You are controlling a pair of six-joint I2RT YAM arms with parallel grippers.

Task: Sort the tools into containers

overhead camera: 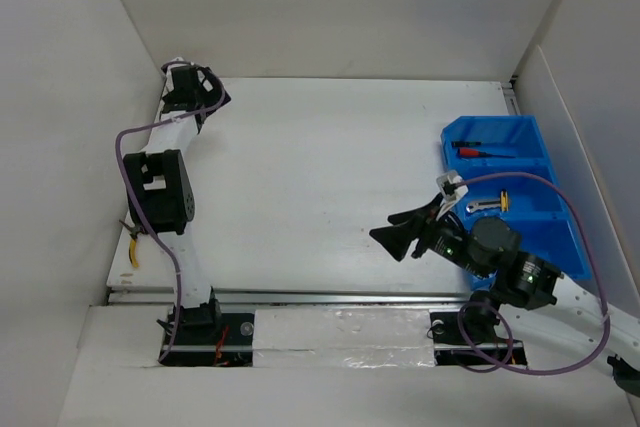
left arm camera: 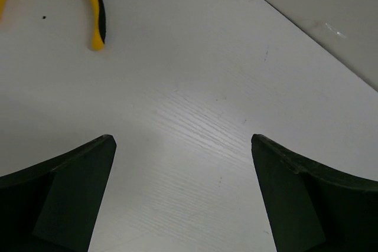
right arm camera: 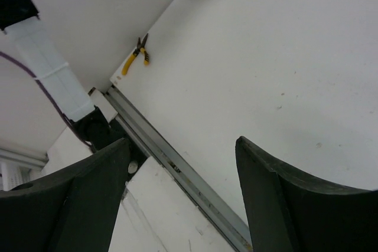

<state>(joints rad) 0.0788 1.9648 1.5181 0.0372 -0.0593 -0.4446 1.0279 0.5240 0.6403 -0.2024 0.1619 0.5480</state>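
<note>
Yellow-handled pliers (left arm camera: pixel 94 30) beyond the left claw (left arm camera: pixel 182 140)

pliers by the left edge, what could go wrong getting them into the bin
1. The pliers lie right at the table edge, so fingers may find little room there.
2. They sit in a corner of the left wrist view, not between the open left pincer; closing now would grab nothing.
3. The bin is far right, beside the right pincer; a carry across could make the arms collide.
</note>
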